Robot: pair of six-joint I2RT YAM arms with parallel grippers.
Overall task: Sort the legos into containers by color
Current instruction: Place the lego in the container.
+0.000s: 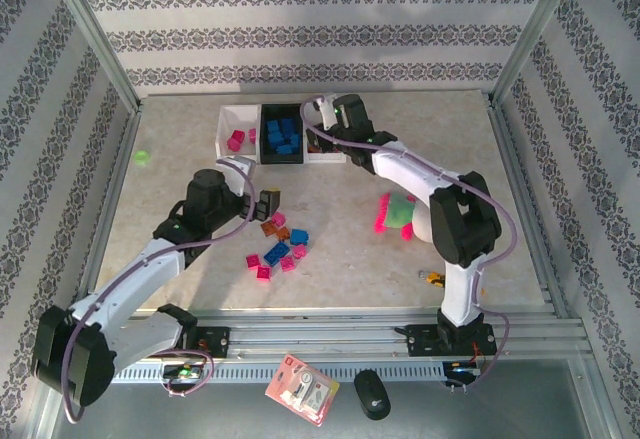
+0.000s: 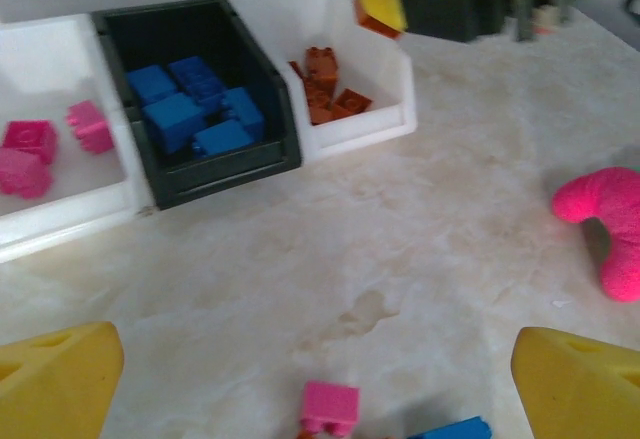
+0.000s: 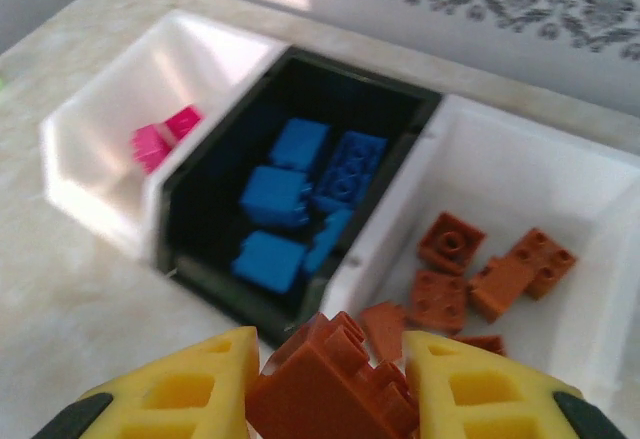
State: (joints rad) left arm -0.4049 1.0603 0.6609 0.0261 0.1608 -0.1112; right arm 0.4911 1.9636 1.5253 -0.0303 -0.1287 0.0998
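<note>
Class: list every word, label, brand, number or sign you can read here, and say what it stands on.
No text can be read.
Red-and-white packet at the near edge: any print is too small and blurred.
Containers and legos: no lettering visible.

Glossy plastic legos (image 3: 275, 196), smooth marbled table (image 2: 420, 229)

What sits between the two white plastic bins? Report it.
The black rectangular plastic bin, holding blue studded bricks, sits between them; the right wrist view shows it.
</note>
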